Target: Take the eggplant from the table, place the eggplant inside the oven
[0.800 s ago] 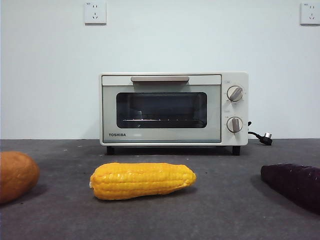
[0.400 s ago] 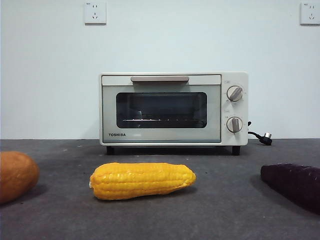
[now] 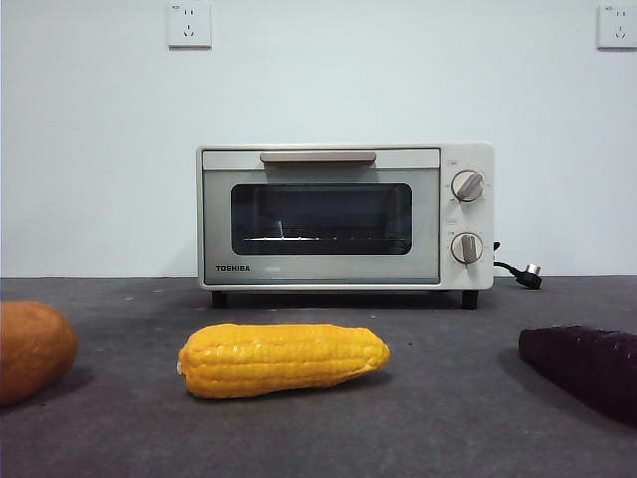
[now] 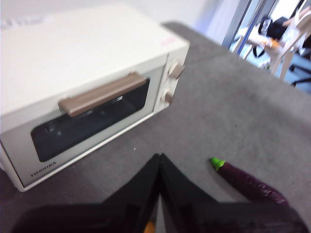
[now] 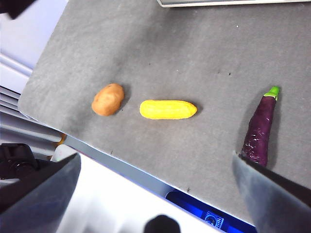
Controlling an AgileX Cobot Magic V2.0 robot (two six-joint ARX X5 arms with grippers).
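Nothing is in hand yet, and the eggplant (image 3: 587,368) lies flat on the worktop (image 3: 448,418) at the lower right edge of the front view, cut off by the frame. It sits well apart from the oven (image 3: 345,216), which stands square at mid-frame with its door shut, so by my reading the door has to come open before anything goes inside.

The left end effector (image 4: 159,167) hovers facing the oven, its two black jaws pressed together to a point at the bottom centre of its wrist view. That pose looks aimed at the tan bar handle (image 4: 103,93), the likely first contact. The right end effector (image 5: 155,194) hangs high over the near worktop edge, jaws spread wide at the two lower corners of its view, a sensible ready stance for taking a long vegetable.

The front view shows only the eggplant's dark blunt end. The right wrist view gives the whole thing: purple body, green stem tip toward the oven, lying at right of frame, with the corn (image 5: 168,109) at centre and the orange-brown vegetable (image 5: 108,99) to its left, all three in a row and none touching. The left wrist view adds the oven's knobs (image 4: 176,69) and top. Neither arm appears in the front view at all.
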